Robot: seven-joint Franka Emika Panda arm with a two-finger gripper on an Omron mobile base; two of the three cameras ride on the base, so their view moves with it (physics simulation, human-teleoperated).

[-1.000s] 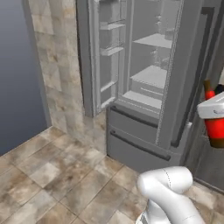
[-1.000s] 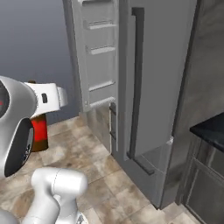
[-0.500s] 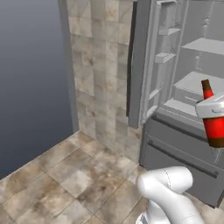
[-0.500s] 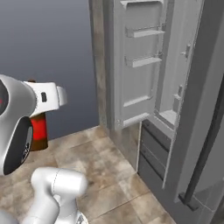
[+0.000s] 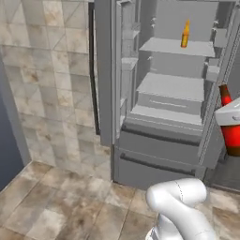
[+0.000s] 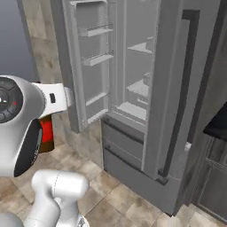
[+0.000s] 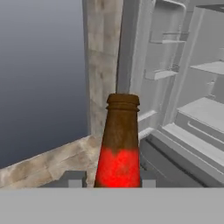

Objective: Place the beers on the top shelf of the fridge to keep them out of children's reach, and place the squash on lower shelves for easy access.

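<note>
Brown beer bottle (image 7: 118, 144) with the red label stood upright in the gripper (image 7: 109, 178), long axis vertical, neck and crown cap pointing up. The 2 finger tips were pinched on its upper body, 1 on each side. In the left base view the same bottle (image 5: 230, 129) hung at the right edge, just outside the open fridge (image 5: 159, 140), its middle partly hidden by the white hand. In the right base view only a red strip of it (image 6: 46, 133) showed behind the arm, so its exact tilt there could not be told.

Inside the fridge the amber-yellow bottle (image 5: 185, 34) stood upright on the top shelf (image 5: 173, 47), toward the right side, well apart from the held bottle. Below it lay 2 wide pale lower shelves (image 5: 171, 86), bare where visible, and under them the grey drawer fronts (image 5: 159, 154).

The left door (image 5: 105, 70) stood swung open, its narrow racks (image 6: 95, 57) facing inward. The right door (image 6: 177, 88) with its long dark bar handle (image 6: 186, 93) also stood open, between the held bottle and the shelves in the left base view.

A mottled beige tiled wall (image 5: 47, 79) ran left of the fridge, the floor (image 5: 61, 201) had matching stone tiles, and a dark counter edge (image 6: 217, 124) showed at the far right.
</note>
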